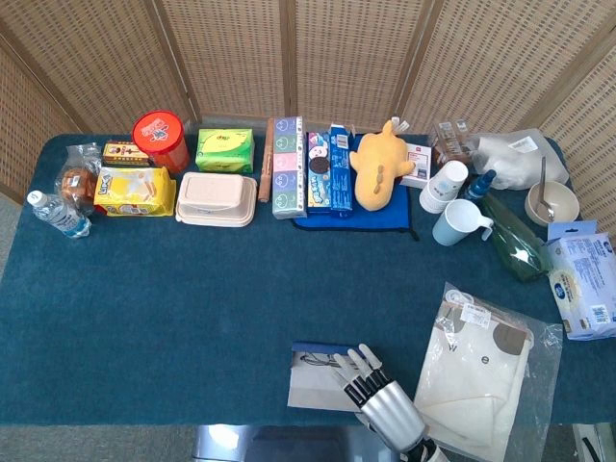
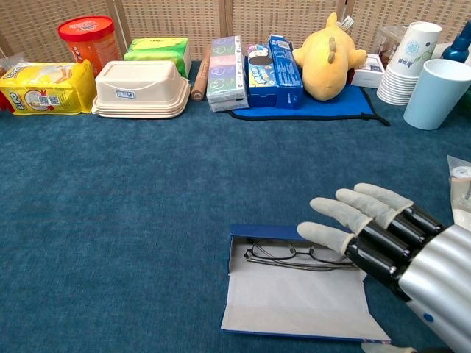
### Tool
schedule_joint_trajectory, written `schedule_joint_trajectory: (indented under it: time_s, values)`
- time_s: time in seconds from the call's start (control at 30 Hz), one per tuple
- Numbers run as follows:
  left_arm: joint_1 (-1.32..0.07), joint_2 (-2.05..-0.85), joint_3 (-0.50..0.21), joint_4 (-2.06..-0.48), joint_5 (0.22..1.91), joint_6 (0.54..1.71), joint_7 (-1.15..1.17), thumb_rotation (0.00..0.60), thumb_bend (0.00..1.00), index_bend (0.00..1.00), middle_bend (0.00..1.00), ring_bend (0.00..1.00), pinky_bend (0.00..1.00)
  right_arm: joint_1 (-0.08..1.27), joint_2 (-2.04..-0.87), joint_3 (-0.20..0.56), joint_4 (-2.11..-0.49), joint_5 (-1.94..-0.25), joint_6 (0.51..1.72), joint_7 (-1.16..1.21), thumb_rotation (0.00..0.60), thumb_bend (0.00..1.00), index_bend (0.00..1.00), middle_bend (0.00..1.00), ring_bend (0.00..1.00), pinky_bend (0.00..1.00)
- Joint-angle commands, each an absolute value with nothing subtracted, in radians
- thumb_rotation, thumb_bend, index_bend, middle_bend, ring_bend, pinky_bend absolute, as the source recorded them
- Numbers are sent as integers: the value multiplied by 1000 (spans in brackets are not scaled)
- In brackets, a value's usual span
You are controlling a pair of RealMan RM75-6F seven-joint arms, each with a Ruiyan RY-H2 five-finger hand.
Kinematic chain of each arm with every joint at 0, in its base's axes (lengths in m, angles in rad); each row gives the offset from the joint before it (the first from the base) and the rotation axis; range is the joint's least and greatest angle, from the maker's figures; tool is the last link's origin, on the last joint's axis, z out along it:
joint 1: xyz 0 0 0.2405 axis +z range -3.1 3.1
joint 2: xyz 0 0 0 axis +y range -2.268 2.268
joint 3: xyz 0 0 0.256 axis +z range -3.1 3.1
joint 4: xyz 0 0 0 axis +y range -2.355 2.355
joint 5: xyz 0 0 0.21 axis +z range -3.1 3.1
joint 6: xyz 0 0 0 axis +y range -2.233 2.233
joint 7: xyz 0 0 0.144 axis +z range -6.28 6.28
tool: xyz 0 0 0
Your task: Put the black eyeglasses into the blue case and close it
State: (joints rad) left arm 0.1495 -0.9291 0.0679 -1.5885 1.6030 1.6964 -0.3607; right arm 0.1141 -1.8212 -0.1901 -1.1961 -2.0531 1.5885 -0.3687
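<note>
From the head view, the right hand [image 1: 377,392] is hovering beside the open blue case [image 1: 320,377] near the table's front edge. From the chest view, its fingers [image 2: 346,213] are closing slightly, holding nothing, over the glasses [image 2: 294,254] lying inside the case [image 2: 294,301]; closing the lid likely comes next.

1. Matt, napped blue cloth covers the table [image 2: 110,220] — a carpet-like, rough weave.
2. The blue case [image 2: 294,294] lies open, its pale grey lining smooth and matt.
3. Thin dark wire forms the black eyeglasses [image 2: 294,255].
4. The right hand [image 2: 383,239] has pale rubbery fingertips [image 2: 327,234], glossy black segments and a brushed silver shell — metal or plastic, unclear.
5. Clear, crinkled plastic wraps folded cream cloth [image 1: 476,371].
</note>
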Motion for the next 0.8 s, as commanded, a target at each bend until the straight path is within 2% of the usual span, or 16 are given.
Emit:
schedule_joint_trajectory:
  time_s: [0.03,0.27,0.47,0.8]
  values:
    - [149,-931,66,-1586,1600,1694,-362,600,318,0,0,0,0,121,-1830,-177,-1186,-2038,1575,-365,600,93,199,103,56,108]
    - [144,-935,62,-1581,1596,1683,-365,600,320,0,0,0,0,141,-1835,-158,-1206,-2024,1548,-390,600,166,377,163,92,145]
    - [144,-939,62,-1574,1596,1680,-369,600,319,0,0,0,0,156,-1818,-155,-1256,-2020,1512,-434,600,217,481,219,130,177]
    - [146,-947,61,-1555,1591,1677,-384,600,318,0,0,0,0,180,-1799,-156,-1339,-2004,1428,-516,600,217,622,312,191,209]
